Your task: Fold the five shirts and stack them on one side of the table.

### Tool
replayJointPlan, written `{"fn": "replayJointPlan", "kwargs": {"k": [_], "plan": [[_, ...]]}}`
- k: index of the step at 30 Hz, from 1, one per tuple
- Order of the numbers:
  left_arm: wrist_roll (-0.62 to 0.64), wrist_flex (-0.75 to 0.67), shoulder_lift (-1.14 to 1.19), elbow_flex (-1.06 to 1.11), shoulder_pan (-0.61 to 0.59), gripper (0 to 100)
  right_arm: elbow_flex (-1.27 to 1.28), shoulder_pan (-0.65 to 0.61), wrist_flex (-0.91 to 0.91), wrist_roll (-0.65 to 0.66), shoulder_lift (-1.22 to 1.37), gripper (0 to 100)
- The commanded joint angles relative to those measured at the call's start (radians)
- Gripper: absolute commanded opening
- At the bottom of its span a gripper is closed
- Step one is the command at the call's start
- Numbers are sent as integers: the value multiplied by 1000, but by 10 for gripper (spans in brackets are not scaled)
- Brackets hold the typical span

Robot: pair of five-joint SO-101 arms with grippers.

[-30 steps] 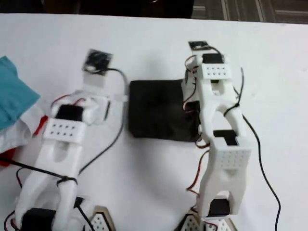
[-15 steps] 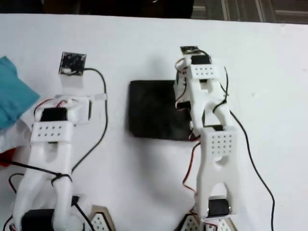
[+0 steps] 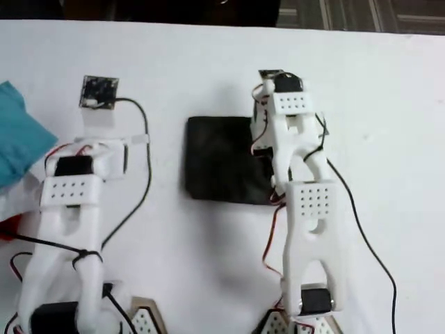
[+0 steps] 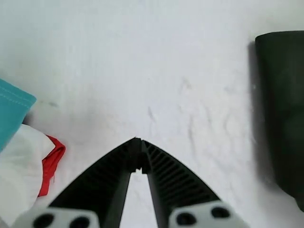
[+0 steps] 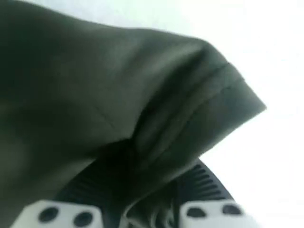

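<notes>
Where the black shirt (image 3: 222, 158) lies: near the middle of the white table (image 3: 174, 56), folded into a flat, roughly square packet.
Black shirt, seen from the right wrist: dark cloth (image 5: 95, 80) with one hemmed corner sticking out over the white tabletop.
Right arm (image 3: 313, 209): stretched out along the right edge of the black shirt, with its wrist over that edge.
Right gripper (image 5: 142, 164): its ribbed fingers (image 5: 209, 183) are closed onto a fold of the black shirt, and cloth fills the space between them.
Left arm (image 3: 69, 195): on the left part of the table, between the pile of clothes and the black shirt, touching neither.
Left gripper (image 4: 138, 152): fingers pressed together at the tips and holding nothing, above bare tabletop.
Pile of clothes: at the left edge of the table, well apart from the black shirt.
Teal shirt (image 3: 21, 139): on top at the far end of the pile.
White cloth (image 3: 17, 198): just beside the teal shirt on the near side, touching it.
Red cloth (image 3: 5, 229): a small bit peeking out from under the white cloth.
Black shirt, seen from the left wrist: its folded edge (image 4: 282, 118) lies off to one side, apart from the closed fingers.
</notes>
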Motion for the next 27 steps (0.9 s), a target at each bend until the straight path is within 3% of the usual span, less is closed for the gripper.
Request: {"fn": "replayJointPlan", "kwargs": {"k": [1, 9, 17, 27], "plan": [[2, -9, -40, -13, -43, 27, -43, 70, 10, 84, 18, 18], [2, -9, -40, -13, -110, 27, -350, 351, -15, 356, 19, 18], [0, -8, -40, -13, -126, 27, -411, 579, -199, 526, 19, 18], [0, -8, -40, -13, -143, 27, -410, 622, -509, 641, 36, 18]]}}
